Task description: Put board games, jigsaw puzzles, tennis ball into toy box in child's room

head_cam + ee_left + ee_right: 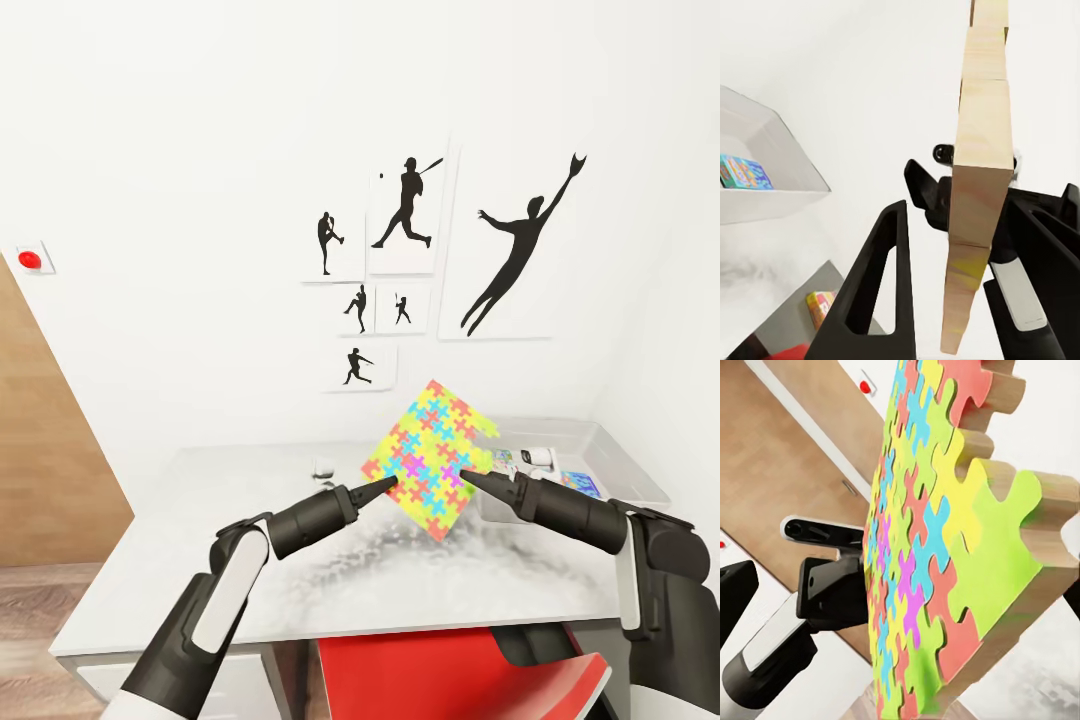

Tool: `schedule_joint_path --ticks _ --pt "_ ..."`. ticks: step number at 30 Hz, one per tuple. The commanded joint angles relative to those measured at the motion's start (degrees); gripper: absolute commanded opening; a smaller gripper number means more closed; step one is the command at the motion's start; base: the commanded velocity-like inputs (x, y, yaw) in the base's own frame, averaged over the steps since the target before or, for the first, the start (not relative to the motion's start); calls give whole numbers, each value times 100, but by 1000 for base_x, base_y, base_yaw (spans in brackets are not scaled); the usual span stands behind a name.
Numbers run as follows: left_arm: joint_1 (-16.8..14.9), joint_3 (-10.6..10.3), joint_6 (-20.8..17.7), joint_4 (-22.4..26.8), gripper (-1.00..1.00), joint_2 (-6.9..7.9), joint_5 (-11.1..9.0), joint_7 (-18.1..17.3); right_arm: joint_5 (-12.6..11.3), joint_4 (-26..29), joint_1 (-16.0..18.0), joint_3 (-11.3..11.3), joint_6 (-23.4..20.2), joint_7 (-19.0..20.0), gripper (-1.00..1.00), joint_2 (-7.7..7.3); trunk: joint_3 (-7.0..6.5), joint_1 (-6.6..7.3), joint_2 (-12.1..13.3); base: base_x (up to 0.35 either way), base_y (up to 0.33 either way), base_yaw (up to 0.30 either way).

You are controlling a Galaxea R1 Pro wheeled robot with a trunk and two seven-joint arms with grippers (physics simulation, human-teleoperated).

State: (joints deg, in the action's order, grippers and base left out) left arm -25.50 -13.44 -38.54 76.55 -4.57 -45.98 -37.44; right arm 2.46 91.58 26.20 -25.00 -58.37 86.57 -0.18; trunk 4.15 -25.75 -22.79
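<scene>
Two tools, the left tool [392, 484] and the right tool [466, 478], pinch one jigsaw puzzle [432, 456] between them from opposite sides, lifted clear above the table [180, 560] and just left of the toy box [610, 458]. The sheet stands on edge like a diamond, coloured face toward the robot; being square, it has no long axis. The carry step seems underway; next, both arms should shift right together and release over the bin.

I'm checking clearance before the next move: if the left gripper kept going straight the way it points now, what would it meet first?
The jigsaw puzzle. The left gripper points right at the raised sheet's edge and seems already against it; beyond it is the right gripper, though depth is uncertain.
</scene>
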Motion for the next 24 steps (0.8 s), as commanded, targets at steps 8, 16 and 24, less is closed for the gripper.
schedule_joint_path --ticks 8,16,24 --pt "-7 -142 -31 35 -100 -30 -39 18 27 -4 7 2 -53 36 100 6 13 -4 -13 0 0 0" --pt "-7 -181 -31 74 -100 -46 -41 37 26 -1 8 1 -52 36 100 8 13 -4 -13 0 0 0" --pt "-8 -187 -31 94 -100 -52 -42 38 27 0 7 0 -48 36 -100 4 13 -4 -13 0 0 0"
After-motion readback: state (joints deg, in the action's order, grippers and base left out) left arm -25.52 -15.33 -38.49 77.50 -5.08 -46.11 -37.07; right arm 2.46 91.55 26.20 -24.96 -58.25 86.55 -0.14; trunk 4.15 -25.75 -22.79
